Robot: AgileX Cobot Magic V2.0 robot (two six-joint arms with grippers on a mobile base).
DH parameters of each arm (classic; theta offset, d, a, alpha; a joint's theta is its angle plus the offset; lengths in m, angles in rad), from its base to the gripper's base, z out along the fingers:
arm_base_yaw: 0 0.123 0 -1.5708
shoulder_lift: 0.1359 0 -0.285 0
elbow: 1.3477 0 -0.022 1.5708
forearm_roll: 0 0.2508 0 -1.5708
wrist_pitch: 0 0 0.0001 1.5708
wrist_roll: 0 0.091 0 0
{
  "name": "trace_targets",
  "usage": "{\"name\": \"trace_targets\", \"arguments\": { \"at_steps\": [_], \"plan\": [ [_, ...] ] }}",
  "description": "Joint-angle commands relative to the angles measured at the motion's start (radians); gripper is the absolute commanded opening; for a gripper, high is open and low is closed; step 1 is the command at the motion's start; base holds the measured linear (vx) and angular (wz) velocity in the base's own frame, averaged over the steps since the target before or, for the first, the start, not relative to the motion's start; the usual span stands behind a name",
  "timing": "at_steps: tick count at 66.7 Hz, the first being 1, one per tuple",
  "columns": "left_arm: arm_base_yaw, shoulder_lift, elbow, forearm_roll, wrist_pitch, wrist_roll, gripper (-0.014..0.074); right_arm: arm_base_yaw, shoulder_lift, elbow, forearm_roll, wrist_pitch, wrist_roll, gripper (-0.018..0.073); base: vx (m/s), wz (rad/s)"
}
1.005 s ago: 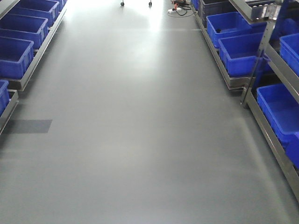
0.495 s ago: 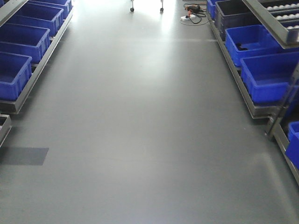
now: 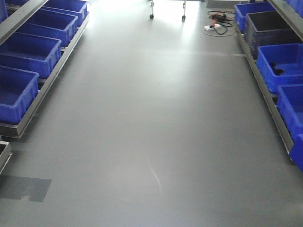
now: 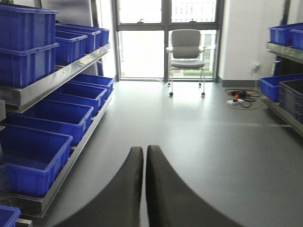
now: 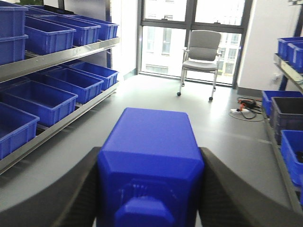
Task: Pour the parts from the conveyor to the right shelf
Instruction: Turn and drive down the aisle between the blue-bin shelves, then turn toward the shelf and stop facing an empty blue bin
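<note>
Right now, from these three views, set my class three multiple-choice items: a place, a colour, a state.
1. Where is the grey office chair? A on a shelf; B before the window; C tipped over.
2. What colour is the odd plastic bin on the right-hand shelf? A red; B yellow; C dark grey.
3. What is the right pincer doing? A gripping a blue plastic box; B hanging open; C holding a cable.
Answers: B, it stands upright at the glass; C, the bins beside it are blue; A, the box sits between its fingers.

Front cam tilted down at floor (image 3: 151, 118); both wrist cams face fwd, sharing chair (image 4: 185, 49).
</note>
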Motion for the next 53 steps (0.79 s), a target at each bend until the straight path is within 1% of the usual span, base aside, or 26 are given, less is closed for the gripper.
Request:
{"name": "trace_targets", "arguments": {
  "at_steps": [1,11,19,53],
  "plan": [
    [0.002,-0.005,-0.026,-0.006,-0.072,-0.007,-0.0006,-0.007,0.014,-0.025,0.006,-0.077,-0.006,-0.0008,0.47,0.25],
    [0.002,-0.005,-0.026,-0.006,-0.072,-0.007,-0.0006,-0.007,0.014,-0.025,0.006,-0.077,-0.006,-0.0008,0.44,0.37],
    [0.002,-0.005,-0.026,-0.006,-0.072,-0.007,-0.0006,-0.007,0.014,-0.025,0.006,-0.077,-0.006,-0.0008,0.40,0.62],
    [0.002,-0.005,-0.026,-0.006,-0.072,-0.007,-0.0006,-0.007,0.014,-0.025,0.006,-0.077,-0.006,-0.0008,0.29,0.88]
  ]
}}
